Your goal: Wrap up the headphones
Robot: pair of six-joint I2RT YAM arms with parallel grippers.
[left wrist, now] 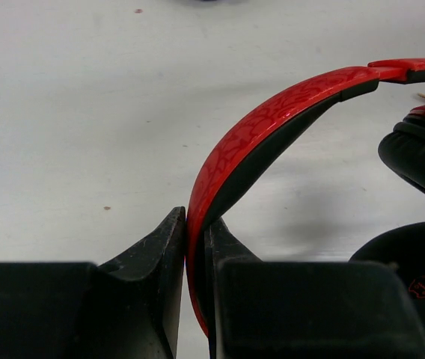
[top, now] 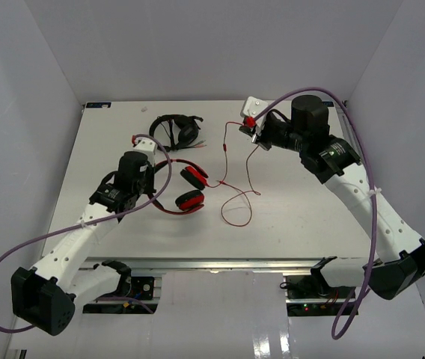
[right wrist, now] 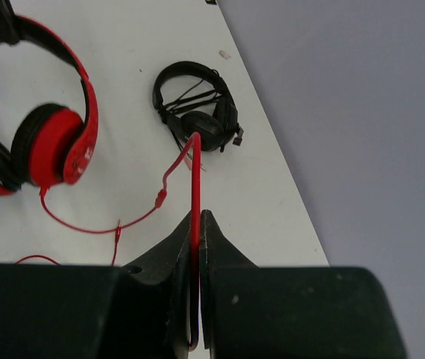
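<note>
The left gripper is shut on the red headband of the headphones. The band is pinched upright between its two fingers and arches up and away to that gripper's right. The padded earcups hang close by on the gripper's right, above the white table. The thin red cable trails from the earcups in loose loops towards the right gripper. That gripper is closed on the cable, which runs straight out ahead from between its fingers. From the right gripper, the red headphones lie ahead and to its left. A pair of black headphones lies straight ahead, near the table's edge.
</note>
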